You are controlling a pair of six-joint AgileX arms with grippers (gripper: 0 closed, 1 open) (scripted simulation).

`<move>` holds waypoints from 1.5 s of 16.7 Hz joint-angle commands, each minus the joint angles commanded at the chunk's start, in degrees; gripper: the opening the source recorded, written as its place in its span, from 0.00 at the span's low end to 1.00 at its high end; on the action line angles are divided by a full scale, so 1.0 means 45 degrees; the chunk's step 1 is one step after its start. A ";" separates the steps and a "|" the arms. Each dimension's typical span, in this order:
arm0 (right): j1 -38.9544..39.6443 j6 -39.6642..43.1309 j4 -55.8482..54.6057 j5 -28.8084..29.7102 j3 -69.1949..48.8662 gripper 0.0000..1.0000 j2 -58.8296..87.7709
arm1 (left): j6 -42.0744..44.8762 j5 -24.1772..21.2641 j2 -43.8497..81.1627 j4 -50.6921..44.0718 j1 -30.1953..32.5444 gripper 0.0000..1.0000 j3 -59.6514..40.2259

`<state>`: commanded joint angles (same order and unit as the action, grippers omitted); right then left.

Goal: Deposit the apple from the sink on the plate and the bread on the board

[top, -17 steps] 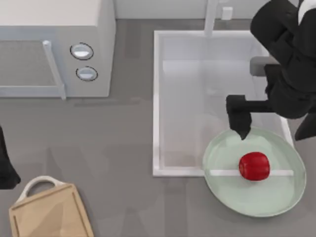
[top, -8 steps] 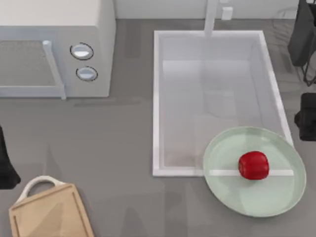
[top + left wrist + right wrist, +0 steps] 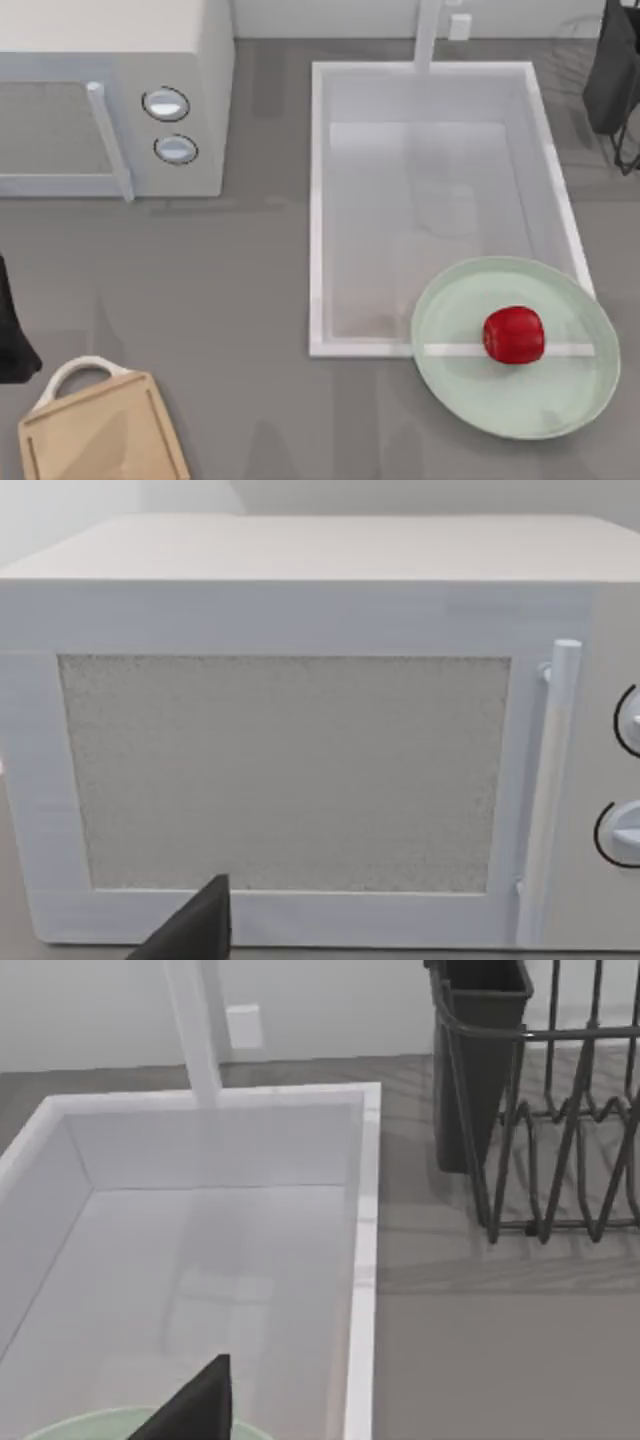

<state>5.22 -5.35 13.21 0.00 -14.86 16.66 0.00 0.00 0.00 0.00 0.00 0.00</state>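
One small glossy red apple (image 3: pixel 514 335) rests on round mint-green plate (image 3: pixel 470 390), unmoved. Right arm gone from right edge since earlier frame; right gripper (image 3: pixel 195 1400) finger state cannot tell.

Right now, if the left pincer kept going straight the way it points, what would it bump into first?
Most likely the microwave: the left wrist view looks squarely at its speckled door window, with one dark fingertip of the pincer low in front. How far off it stands is hard to judge.
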 joint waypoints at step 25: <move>-0.1160 0.1188 -0.2934 -0.0001 0.3303 1.00 -0.3703 | 0.3536 -0.0005 1.1379 -0.6771 -0.1831 1.00 -0.7930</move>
<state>0.00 0.00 0.00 0.00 0.00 0.00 15.91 -0.02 51.20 -30.47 -8.24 -35.68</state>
